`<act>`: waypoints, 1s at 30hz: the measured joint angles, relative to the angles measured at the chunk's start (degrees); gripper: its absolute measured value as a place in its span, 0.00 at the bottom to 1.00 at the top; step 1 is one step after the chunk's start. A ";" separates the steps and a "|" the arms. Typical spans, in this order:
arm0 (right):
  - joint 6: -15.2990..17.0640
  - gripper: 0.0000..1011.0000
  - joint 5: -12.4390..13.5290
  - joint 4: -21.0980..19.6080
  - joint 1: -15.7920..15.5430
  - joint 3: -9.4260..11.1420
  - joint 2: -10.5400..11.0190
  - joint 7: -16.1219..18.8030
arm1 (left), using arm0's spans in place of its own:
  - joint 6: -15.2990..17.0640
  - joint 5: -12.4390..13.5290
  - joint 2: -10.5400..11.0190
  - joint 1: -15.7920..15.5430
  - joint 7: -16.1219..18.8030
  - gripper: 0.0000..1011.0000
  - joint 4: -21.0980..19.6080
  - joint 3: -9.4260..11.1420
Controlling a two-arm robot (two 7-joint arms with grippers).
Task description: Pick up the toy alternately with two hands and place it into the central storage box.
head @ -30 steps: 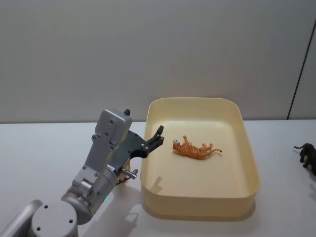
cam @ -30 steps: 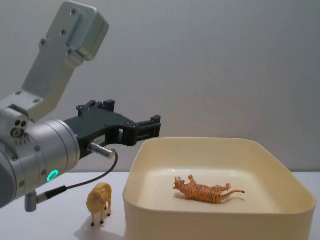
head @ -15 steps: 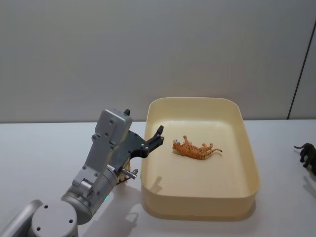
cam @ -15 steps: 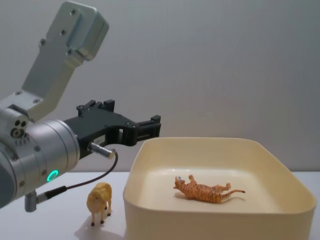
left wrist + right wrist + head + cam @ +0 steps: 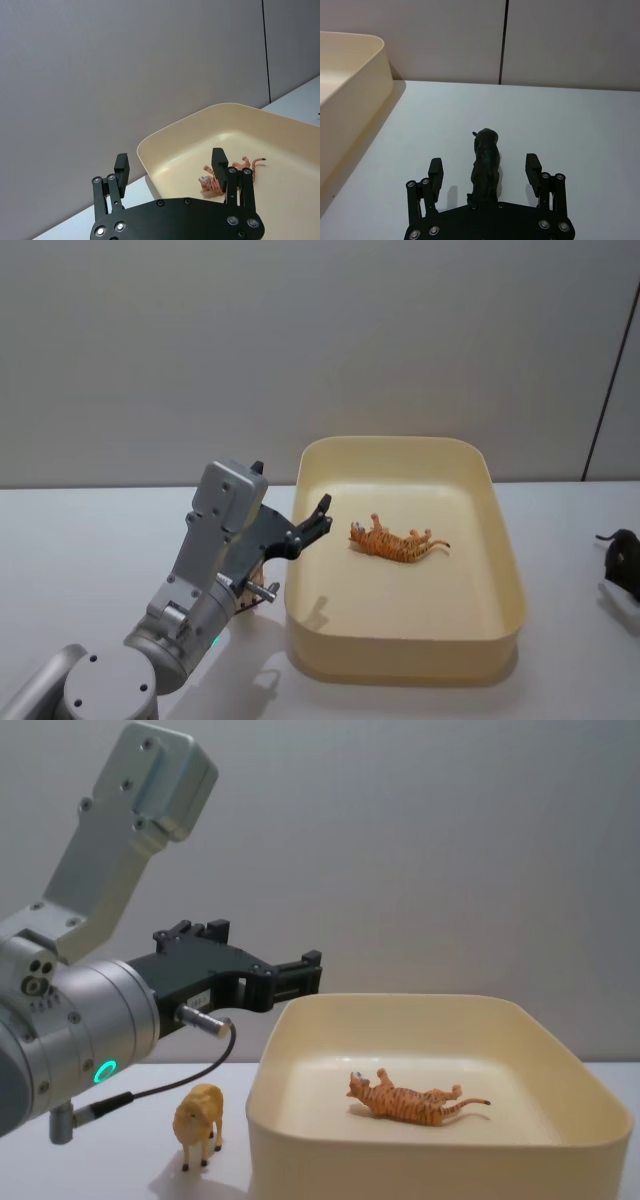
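My right end effector (image 5: pixel 485 164) gapes wide, black animal figure (image 5: pixel 484 150) between jaws: close and lift next. Left end effector (image 5: pixel 170 159) wide, storage box (image 5: pixel 400 1175) just ahead.

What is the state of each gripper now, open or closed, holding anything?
Left gripper: open, empty, near the box's left rim.
Right gripper: open, around the black toy animal on the table, not gripping it.

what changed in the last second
The right pincer has come in over the small black animal figure, open and straddling it, not gripping. The left pincer, open, the orange striped tiger figure and the cream-yellow plastic tub stayed put.
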 joint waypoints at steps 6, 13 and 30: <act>0.00 0.99 -1.05 3.42 2.48 -1.09 -1.14 0.68 | 0.00 0.00 0.00 0.00 0.00 0.99 0.00 0.00; -0.13 0.90 -1.85 5.93 4.26 -1.85 -1.96 1.16 | 0.00 0.00 0.00 0.00 0.00 0.99 0.00 0.00; -0.36 0.38 -2.61 8.30 6.02 -2.58 -2.77 1.67 | 0.00 0.00 0.00 0.00 0.00 0.99 0.00 0.00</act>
